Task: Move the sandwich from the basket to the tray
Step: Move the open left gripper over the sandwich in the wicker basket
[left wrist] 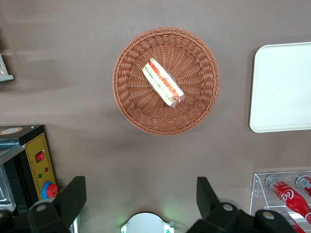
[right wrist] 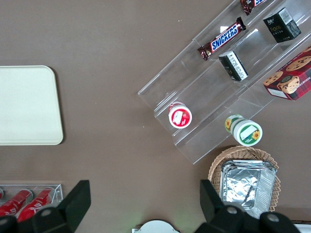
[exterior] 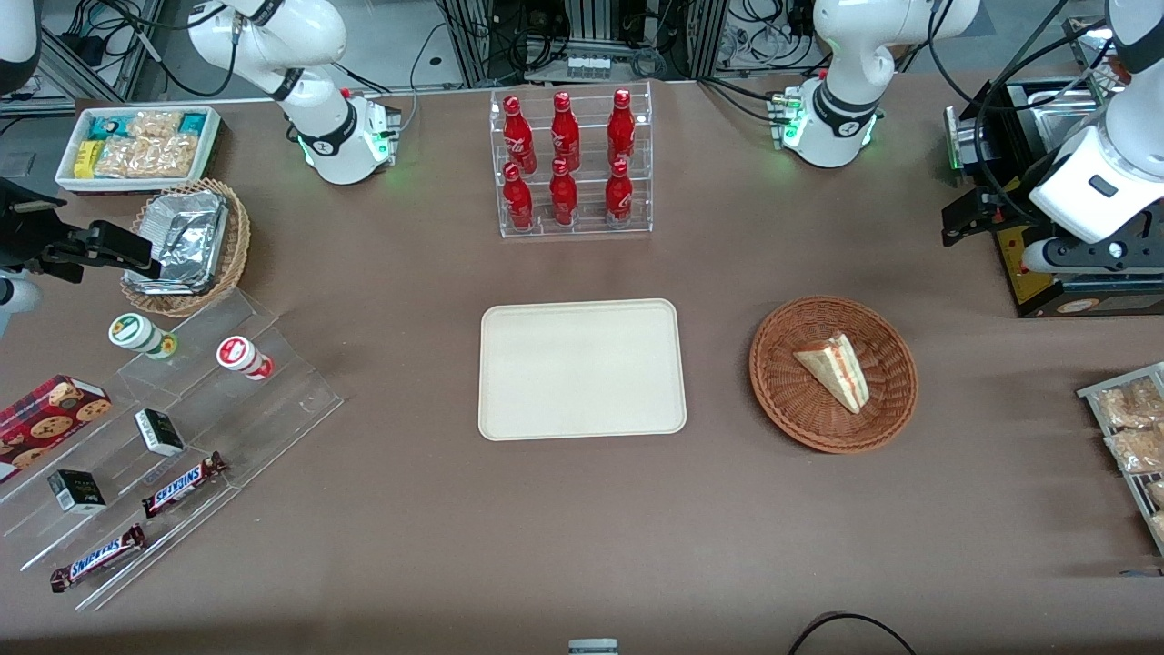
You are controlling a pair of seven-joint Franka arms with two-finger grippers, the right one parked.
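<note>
Seen from the front, starting at the parked arm's end of the desk (exterior: 382, 509): a red cookie box (exterior: 53, 414) and two Snickers bars (exterior: 98, 557) on a clear stepped shelf (exterior: 273, 400) in the lower part of the frame, with two small dark cartons (exterior: 159, 431) among them. Higher on the same shelf, two lidded cups (exterior: 141, 334), one green-topped, one red-topped. Above these in the frame, a tan wicker basket (exterior: 232, 246) holding foil containers, and near the top edge a white bin of snack packets (exterior: 136, 146).

At upper centre, a clear rack of six red bottles (exterior: 571, 164), upright in two rows. At dead centre, nearer the camera than the rack, the tray (exterior: 582, 368), flat on the desk and bare.

Toward the working arm's end, just beside the tray yet apart from it, the basket (exterior: 832, 373). Inside it, the sandwich (exterior: 835, 371), lying roughly mid-bowl with its red and green filling edge showing and no corner touching the woven wall.

At the frame's edge past the basket, a black box with a yellow panel (exterior: 1046, 273) and a rack of snack packets (exterior: 1132, 428).

From the left wrist camera: the end effector (left wrist: 141, 187) raised high above the desk, short of the basket rather than over it, fingers (left wrist: 73, 194) spread wide with nothing between them.
</note>
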